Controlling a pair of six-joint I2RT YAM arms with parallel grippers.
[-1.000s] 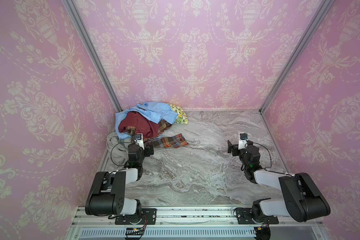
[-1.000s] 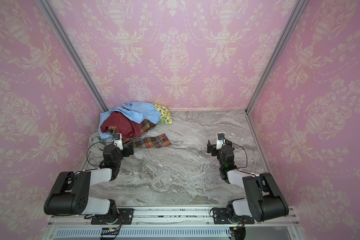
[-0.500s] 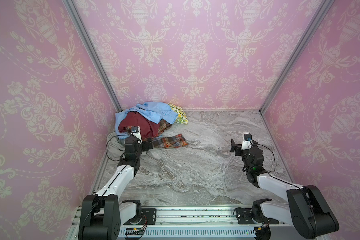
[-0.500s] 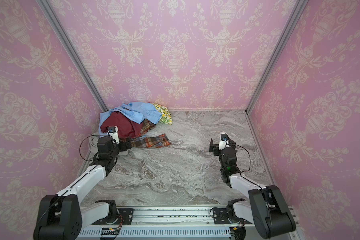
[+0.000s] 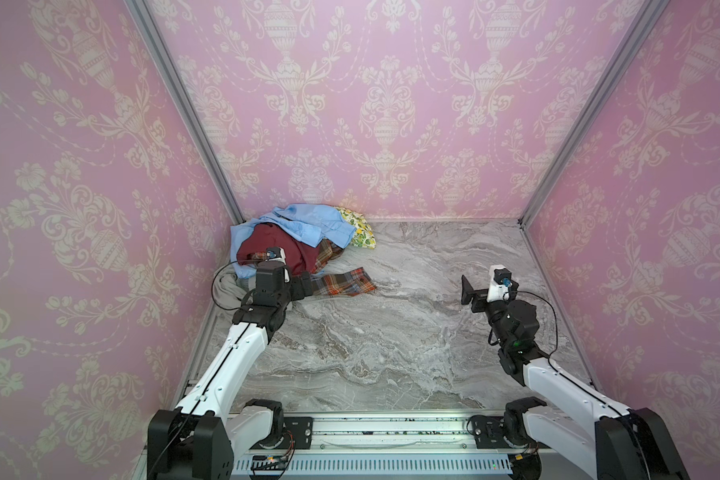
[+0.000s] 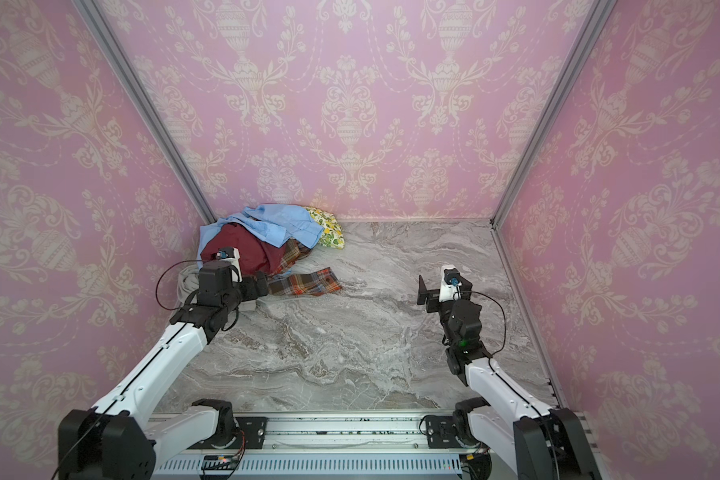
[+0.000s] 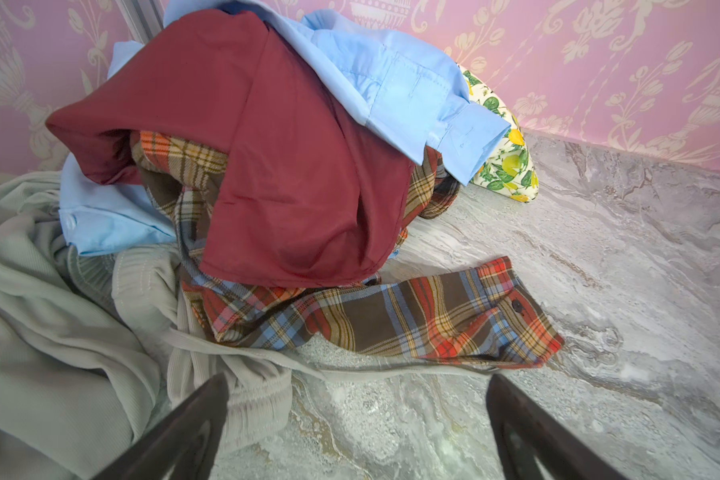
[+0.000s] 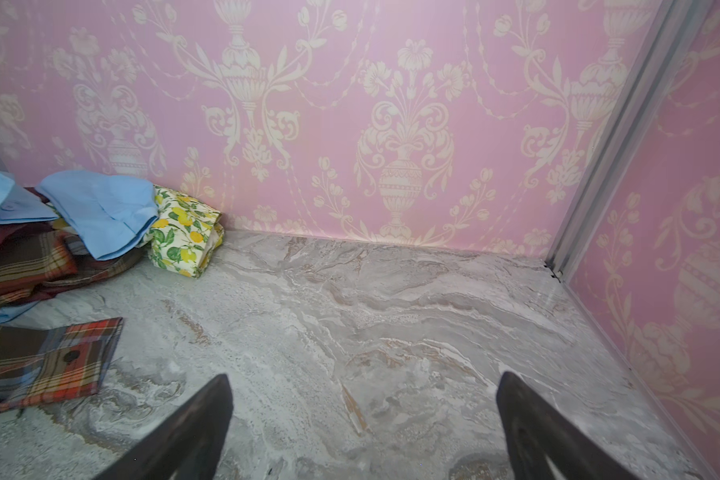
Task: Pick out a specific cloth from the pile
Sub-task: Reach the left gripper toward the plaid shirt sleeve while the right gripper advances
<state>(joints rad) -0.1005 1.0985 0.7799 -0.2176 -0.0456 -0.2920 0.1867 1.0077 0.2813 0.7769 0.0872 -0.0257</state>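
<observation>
Left wrist: maroon garment (image 7: 287,166) atop cloth (image 7: 412,320)

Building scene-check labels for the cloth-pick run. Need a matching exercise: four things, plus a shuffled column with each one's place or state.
Things
1. plaid shirt
2. maroon garment
3. floral cloth
4. right pincer

Places or states
a. open, over bare table, away from the pile
b. sleeve lying out flat on the table
c. at the end of the pile, by the back wall
d. draped over the plaid shirt

Pairs: 1-b; 2-d; 3-c; 4-a
</observation>
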